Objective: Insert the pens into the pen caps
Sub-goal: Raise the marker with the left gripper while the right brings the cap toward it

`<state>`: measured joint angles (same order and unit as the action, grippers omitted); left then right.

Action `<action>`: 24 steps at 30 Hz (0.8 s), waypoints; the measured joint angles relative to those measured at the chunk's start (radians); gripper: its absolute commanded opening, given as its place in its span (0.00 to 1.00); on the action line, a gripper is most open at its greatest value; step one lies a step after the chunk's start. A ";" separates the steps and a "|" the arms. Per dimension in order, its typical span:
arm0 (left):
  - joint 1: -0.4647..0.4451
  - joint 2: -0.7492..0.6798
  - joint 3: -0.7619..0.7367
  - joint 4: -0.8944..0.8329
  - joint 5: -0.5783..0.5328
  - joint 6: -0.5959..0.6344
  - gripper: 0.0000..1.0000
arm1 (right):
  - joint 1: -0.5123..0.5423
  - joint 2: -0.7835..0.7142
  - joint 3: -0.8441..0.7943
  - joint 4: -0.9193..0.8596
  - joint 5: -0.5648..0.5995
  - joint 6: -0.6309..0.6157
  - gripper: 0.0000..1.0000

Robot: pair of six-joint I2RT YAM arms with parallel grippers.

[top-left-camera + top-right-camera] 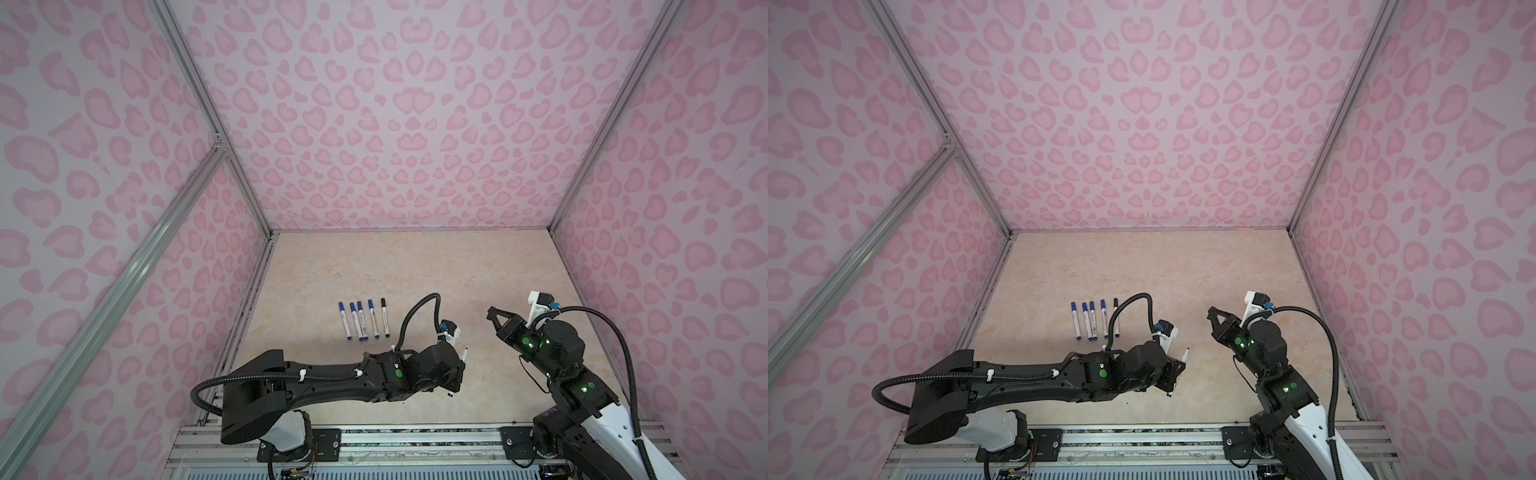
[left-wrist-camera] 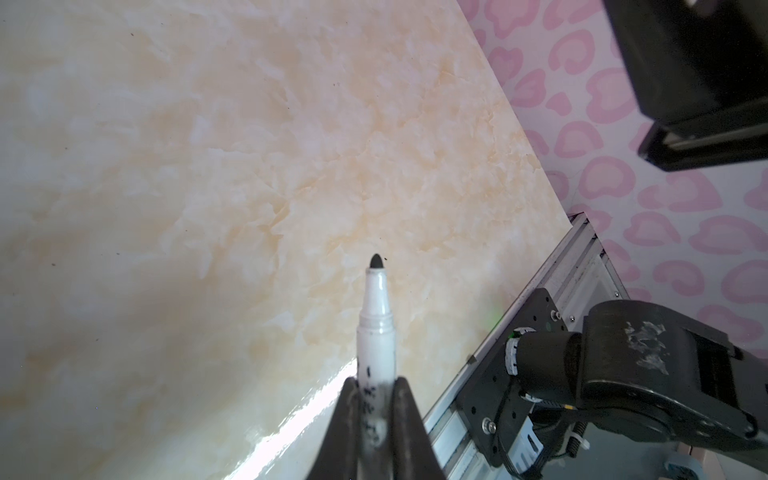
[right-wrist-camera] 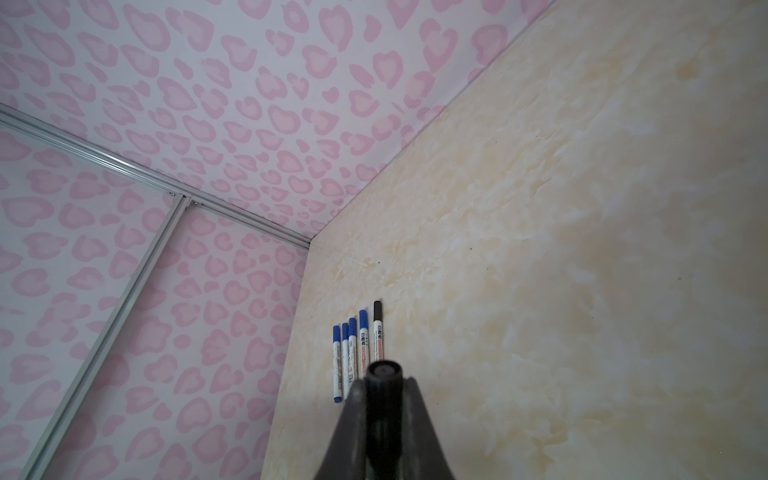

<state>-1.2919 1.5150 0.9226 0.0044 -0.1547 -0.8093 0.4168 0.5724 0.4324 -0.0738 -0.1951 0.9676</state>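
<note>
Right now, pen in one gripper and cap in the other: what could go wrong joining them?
The pen sticks far out of the left gripper; pushed off-centre, it may pivot or slip.
The black cap barely clears the right gripper, which the tip could hit instead.
The capped pens lie near the left arm; a swing might scatter them.

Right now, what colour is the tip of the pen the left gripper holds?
Black. The pen tip shows best in the left wrist view.
</note>
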 measured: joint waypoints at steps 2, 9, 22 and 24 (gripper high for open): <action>0.003 -0.018 -0.005 0.000 0.000 0.002 0.03 | 0.024 0.038 -0.018 0.038 -0.023 0.018 0.04; 0.063 -0.072 -0.037 -0.003 -0.010 -0.002 0.03 | 0.199 0.110 -0.017 0.110 0.029 0.035 0.02; 0.081 -0.138 -0.052 -0.011 -0.013 0.001 0.03 | 0.288 0.204 -0.012 0.196 0.101 0.051 0.01; 0.084 -0.145 -0.053 -0.011 -0.014 0.001 0.03 | 0.292 0.210 -0.012 0.208 0.109 0.060 0.01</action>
<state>-1.2079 1.3705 0.8700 -0.0071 -0.1692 -0.8082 0.7090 0.7822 0.4206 0.1345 -0.0864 1.0279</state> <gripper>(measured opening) 0.131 0.128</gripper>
